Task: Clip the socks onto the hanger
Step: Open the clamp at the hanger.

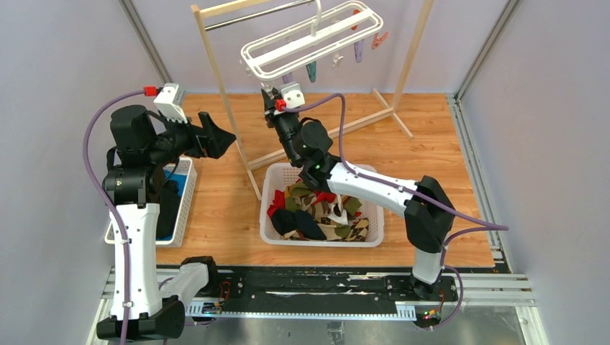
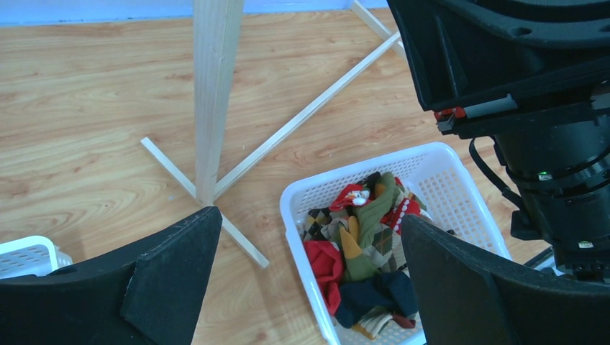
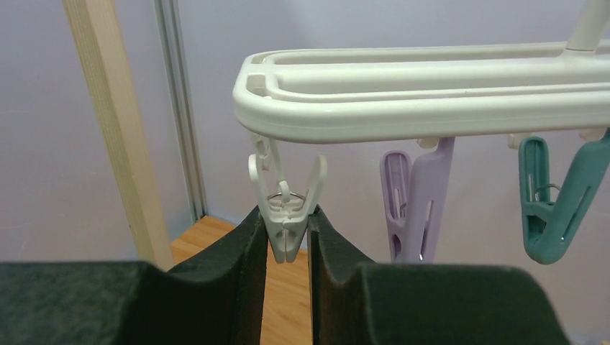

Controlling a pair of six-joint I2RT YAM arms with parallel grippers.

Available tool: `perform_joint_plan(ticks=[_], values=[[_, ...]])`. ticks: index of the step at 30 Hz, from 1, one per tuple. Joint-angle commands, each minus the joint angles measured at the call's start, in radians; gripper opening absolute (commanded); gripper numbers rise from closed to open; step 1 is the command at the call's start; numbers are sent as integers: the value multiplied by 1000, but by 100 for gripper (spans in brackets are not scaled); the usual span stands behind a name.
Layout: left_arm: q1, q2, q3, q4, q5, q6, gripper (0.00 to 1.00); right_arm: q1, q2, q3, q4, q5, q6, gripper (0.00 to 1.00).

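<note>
The socks [image 1: 316, 212] lie heaped in a white basket [image 1: 327, 241] at the table's middle, red, olive, argyle and navy mixed; the left wrist view shows the socks [image 2: 360, 244] from above. The white hanger [image 1: 309, 39] hangs from the rack's bar with pastel clips below it. My right gripper [image 1: 272, 97] reaches up under the hanger's near end. In the right wrist view that gripper [image 3: 287, 219] presses both sides of a white clip [image 3: 285, 188] whose lower tips are together. My left gripper [image 1: 216, 136] hovers left of the basket, open and empty [image 2: 311, 215].
A tall wooden rack [image 1: 230, 108] with crossed feet stands behind the basket. A second white basket [image 1: 185, 201] with dark and blue cloth sits at the left. A lilac clip [image 3: 417, 194] and a teal clip [image 3: 554, 208] hang beside the white one.
</note>
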Motion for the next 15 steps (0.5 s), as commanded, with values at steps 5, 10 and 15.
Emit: perform_joint_plan(ticks=[5, 10, 15], values=[[6, -23, 12, -9, 40, -9, 100, -40, -136, -123, 1, -112, 120, 0], [6, -33, -16, 37, 95, -43, 100, -126, -247, -189, -88, -308, 299, 0], [6, -28, -37, 105, 177, -112, 100, -197, -325, -205, -181, -535, 406, 0]])
